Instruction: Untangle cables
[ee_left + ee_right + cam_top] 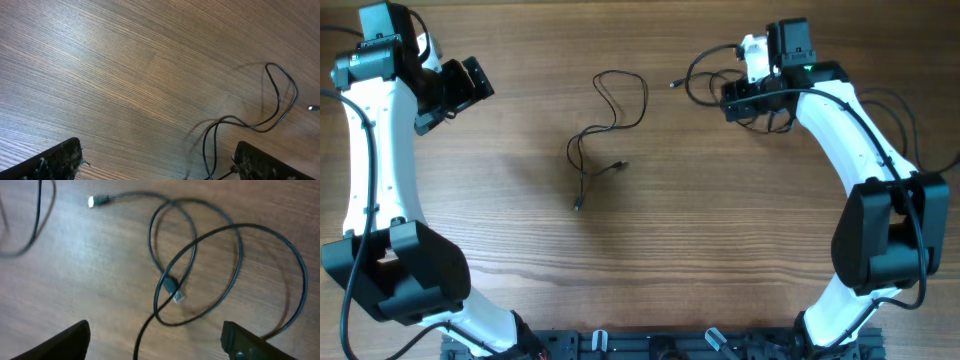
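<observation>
Two thin black cables lie on the wooden table. One cable (608, 127) sprawls in loose loops at the middle, and its top loop (270, 64) shows in the left wrist view. My left gripper (475, 85) hangs open at the far left, well clear of it, with bare wood between the fingers (157, 152). The other cable (691, 75) is coiled at the back right; its loops cross over each other (192, 246), with one plug (173, 289) inside the coil and another (95, 201) out to the left. My right gripper (732, 100) stands open over this coil (152, 340), one strand running loose between its fingers.
Thicker black wiring runs along both white arms (840, 130). The arm bases and a black rail (650, 345) sit at the table's front edge. Bare wood (700, 220) spreads between the two cables and toward the front.
</observation>
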`<state>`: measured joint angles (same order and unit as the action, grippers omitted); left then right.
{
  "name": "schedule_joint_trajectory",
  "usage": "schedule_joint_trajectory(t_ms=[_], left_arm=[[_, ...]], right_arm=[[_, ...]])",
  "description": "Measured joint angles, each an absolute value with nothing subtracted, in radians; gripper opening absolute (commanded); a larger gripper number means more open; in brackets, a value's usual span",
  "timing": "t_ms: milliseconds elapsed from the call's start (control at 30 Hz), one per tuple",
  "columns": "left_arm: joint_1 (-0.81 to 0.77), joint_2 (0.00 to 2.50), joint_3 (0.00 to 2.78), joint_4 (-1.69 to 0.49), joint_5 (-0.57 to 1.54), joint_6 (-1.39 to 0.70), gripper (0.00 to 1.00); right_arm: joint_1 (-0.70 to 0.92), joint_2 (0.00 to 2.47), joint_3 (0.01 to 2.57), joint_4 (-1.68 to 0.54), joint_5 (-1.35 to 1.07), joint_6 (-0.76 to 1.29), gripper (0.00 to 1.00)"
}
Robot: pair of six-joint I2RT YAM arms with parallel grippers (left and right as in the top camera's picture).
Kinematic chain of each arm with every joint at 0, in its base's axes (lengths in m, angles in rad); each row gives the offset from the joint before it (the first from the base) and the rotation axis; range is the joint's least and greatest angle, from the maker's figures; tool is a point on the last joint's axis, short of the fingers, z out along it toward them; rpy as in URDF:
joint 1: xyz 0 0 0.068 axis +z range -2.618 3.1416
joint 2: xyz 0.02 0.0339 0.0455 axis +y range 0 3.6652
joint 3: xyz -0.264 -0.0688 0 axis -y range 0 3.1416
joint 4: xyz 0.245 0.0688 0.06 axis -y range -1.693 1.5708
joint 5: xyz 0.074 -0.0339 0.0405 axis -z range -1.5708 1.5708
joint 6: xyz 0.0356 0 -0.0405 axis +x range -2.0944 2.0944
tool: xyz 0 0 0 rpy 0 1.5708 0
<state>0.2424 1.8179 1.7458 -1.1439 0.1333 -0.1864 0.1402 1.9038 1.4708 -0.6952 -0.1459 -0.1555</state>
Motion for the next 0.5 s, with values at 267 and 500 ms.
schedule_joint_trajectory(t_ms=[267, 500], left_arm=[[0.242, 1.818, 1.746, -1.144, 0.133, -0.186, 1.00], [0.242, 1.818, 1.746, -1.144, 0.134, -0.186, 1.00]], right_arm=[[0.141, 1.975, 1.471, -0.730, -0.284, -0.375, 0.86], [0.141, 2.096, 1.471, -0.543, -0.228, -0.406, 0.04]])
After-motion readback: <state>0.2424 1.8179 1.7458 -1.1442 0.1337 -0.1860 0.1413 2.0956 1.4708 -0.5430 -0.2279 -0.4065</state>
